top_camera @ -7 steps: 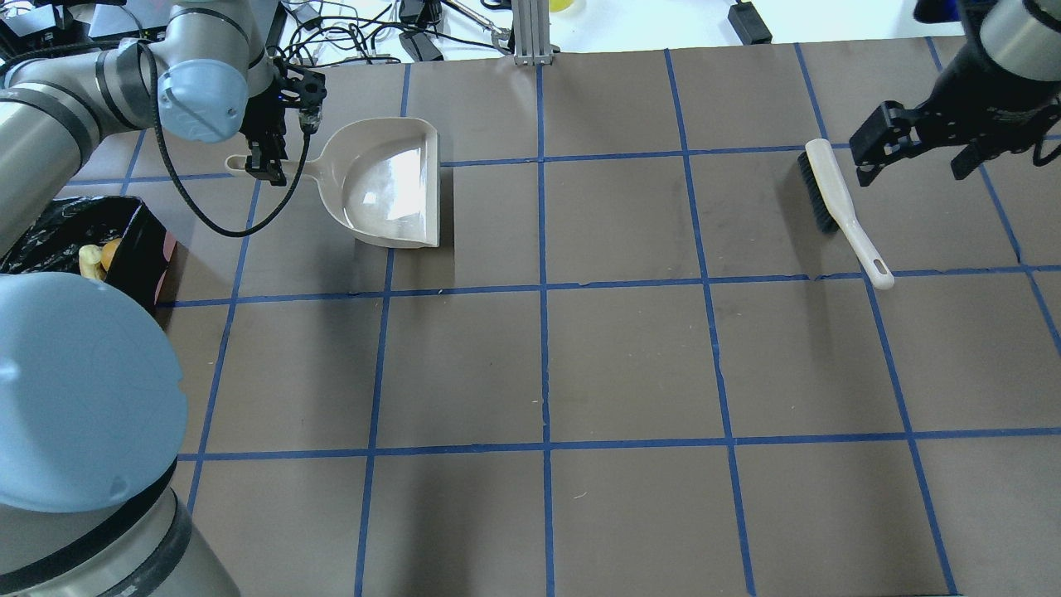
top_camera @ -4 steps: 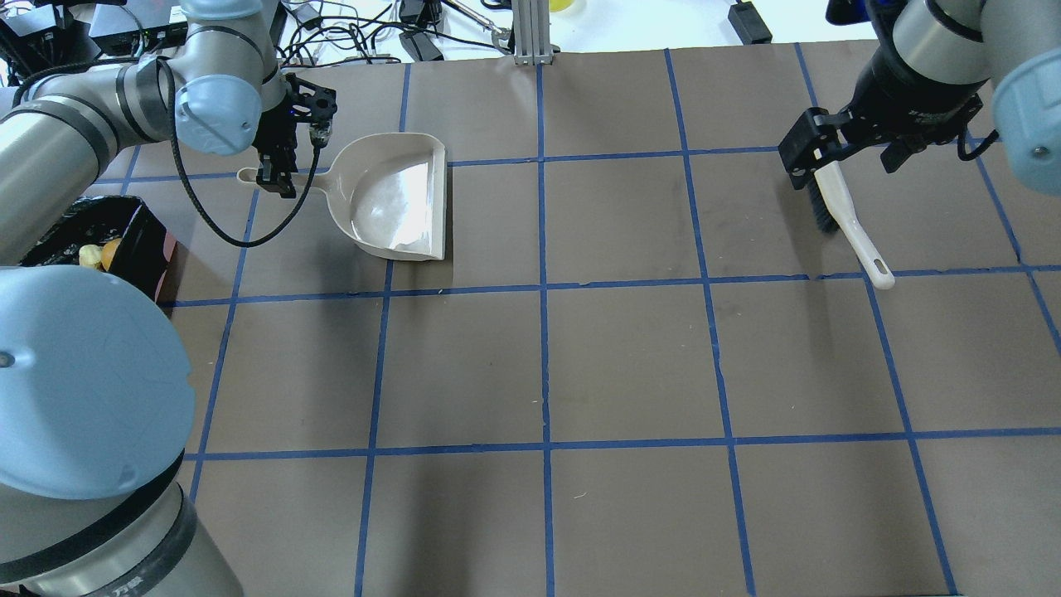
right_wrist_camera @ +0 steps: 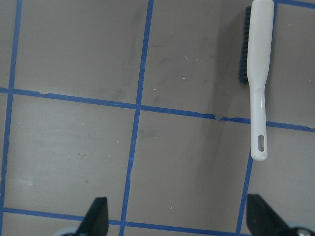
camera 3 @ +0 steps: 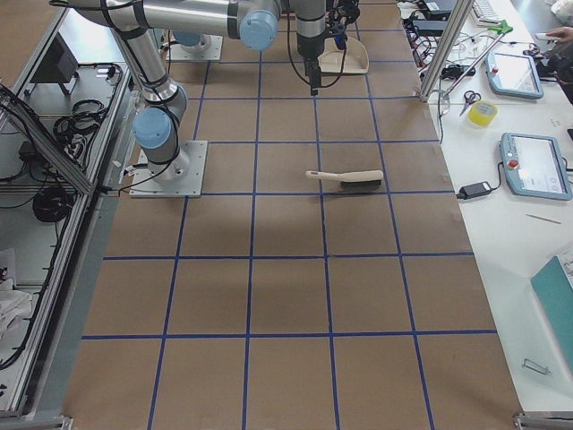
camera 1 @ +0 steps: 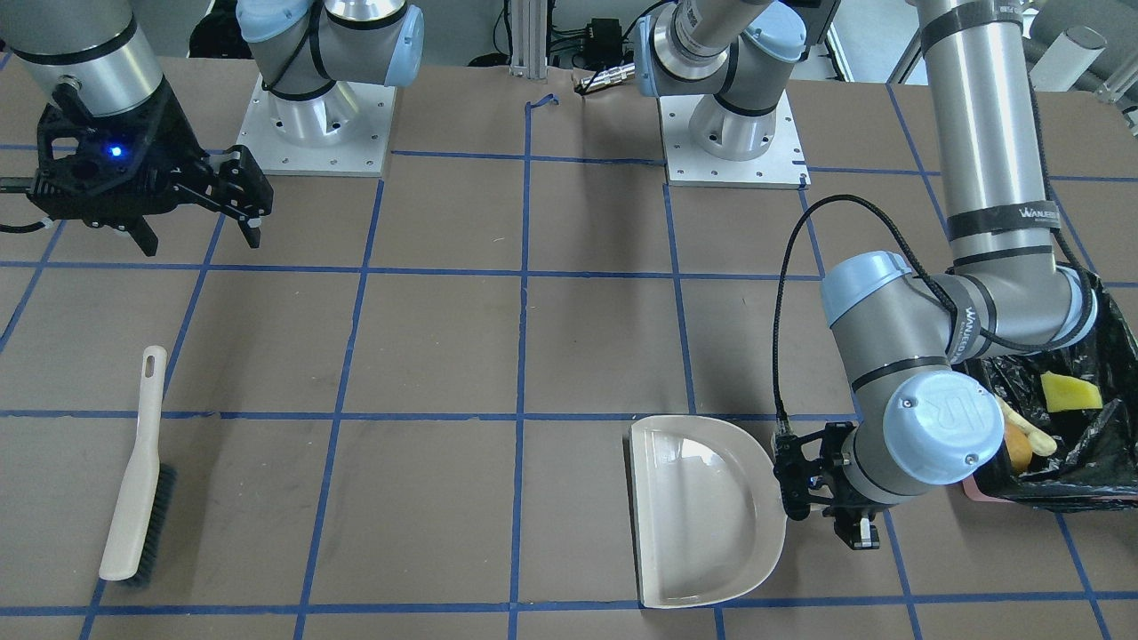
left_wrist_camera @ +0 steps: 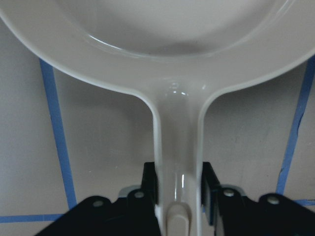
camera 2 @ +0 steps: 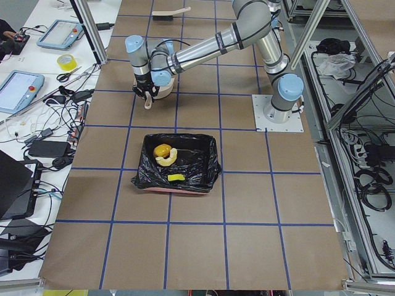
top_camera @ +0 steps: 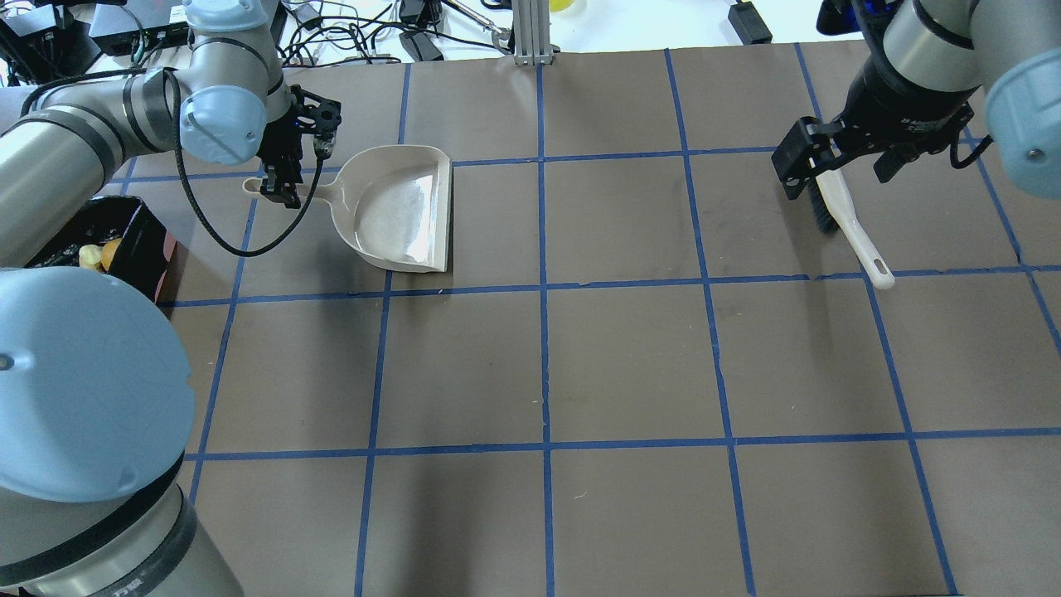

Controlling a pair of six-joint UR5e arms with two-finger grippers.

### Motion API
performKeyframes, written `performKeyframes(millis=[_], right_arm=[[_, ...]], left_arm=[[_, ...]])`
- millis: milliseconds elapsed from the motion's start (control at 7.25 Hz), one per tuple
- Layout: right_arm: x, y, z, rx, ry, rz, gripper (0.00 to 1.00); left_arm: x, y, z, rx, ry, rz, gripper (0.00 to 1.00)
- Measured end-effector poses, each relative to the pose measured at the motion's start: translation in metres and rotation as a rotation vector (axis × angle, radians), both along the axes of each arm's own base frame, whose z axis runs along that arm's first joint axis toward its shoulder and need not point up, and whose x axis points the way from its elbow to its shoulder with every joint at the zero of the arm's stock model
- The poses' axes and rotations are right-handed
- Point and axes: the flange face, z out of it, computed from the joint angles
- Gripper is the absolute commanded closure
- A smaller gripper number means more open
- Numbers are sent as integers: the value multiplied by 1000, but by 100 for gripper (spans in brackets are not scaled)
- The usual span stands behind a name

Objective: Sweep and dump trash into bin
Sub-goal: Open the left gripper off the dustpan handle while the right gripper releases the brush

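Brown table [top_camera: 630, 365] bears bin [camera 2: 200, 161] holding trash [camera 2: 165, 158]; left gripper [top_camera: 278, 184] clamps dustpan [top_camera: 398, 207], right gripper [right_wrist_camera: 179, 219] spread.

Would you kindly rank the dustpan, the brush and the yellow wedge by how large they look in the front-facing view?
1. dustpan, broadest by area
2. brush, longer but slim
3. yellow wedge, clearly smallest

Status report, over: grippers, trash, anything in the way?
Left gripper shut on dustpan handle. Right gripper open, apart from brush. Trash in bin. No obstruction seen.
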Motion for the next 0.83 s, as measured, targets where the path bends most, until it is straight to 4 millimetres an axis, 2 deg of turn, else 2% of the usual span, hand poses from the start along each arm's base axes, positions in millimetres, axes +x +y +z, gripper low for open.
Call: performKeyframes(millis=[138, 276, 414, 552, 690, 828], right_arm=[[0, 2, -1, 13, 0, 0, 0], [0, 2, -2, 20, -2, 0, 0], [0, 2, -3, 24, -3, 0, 0], [0, 2, -4, 28, -1, 0, 0], [0, 2, -4, 32, -1, 0, 0], [0, 3, -6, 38, -1, 0, 0]], left_arm=[[0, 0, -2, -6, -3, 0, 76], [1, -1, -6, -21, -8, 4, 25], [1, -1, -14, -55, -14, 8, 19], [1, 2, -24, -89, -20, 13, 19], [1, 7, -28, -109, -25, 17, 19], [0, 10, -24, -124, -29, 19, 19]])
